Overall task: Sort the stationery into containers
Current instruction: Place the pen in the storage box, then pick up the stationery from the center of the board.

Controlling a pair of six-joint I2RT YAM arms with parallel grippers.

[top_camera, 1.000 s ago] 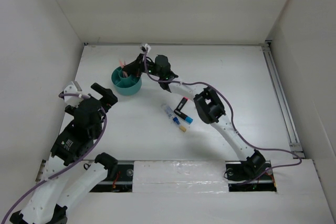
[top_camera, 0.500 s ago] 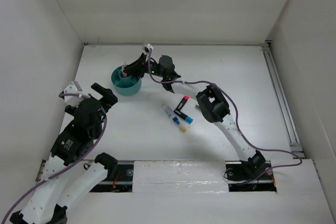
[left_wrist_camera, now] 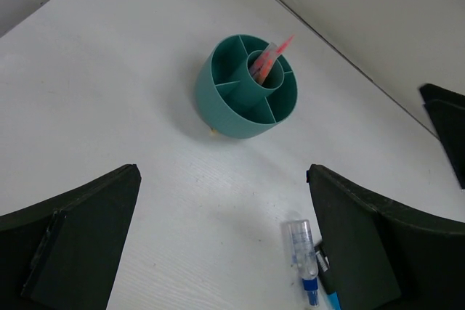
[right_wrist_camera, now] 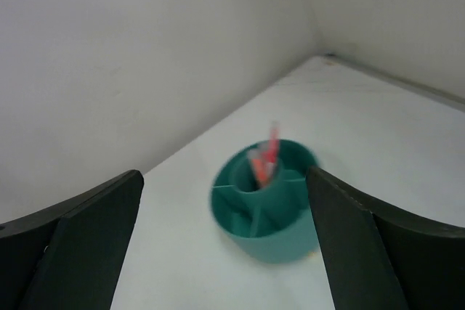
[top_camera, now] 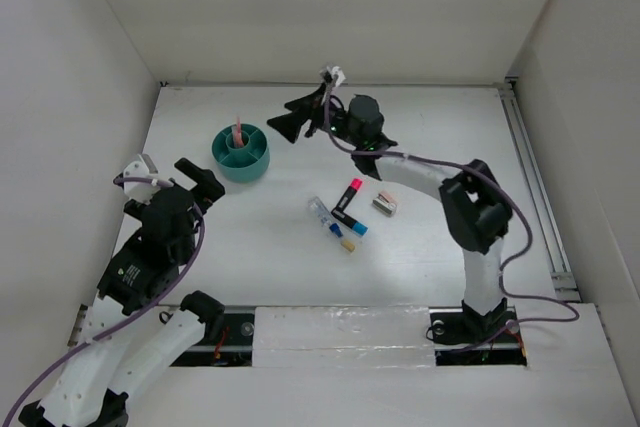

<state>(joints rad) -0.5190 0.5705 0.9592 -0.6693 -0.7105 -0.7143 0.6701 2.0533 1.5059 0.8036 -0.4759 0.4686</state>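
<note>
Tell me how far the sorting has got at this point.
Done: one pink-red pen stands in the centre tube of the teal organiser. In hand: nothing; the right gripper hangs open near the organiser, and the left gripper is open too. Left: the black marker with pink cap, the clear-barrelled pen, the blue-capped marker, a tan block and a pale block lie on the table.

The right arm reached far forward, its elbow bent, and the right claw (top_camera: 285,120) gaped wide and empty. The left arm sat folded near its base, the left claw (top_camera: 168,171) wide open too.
</note>
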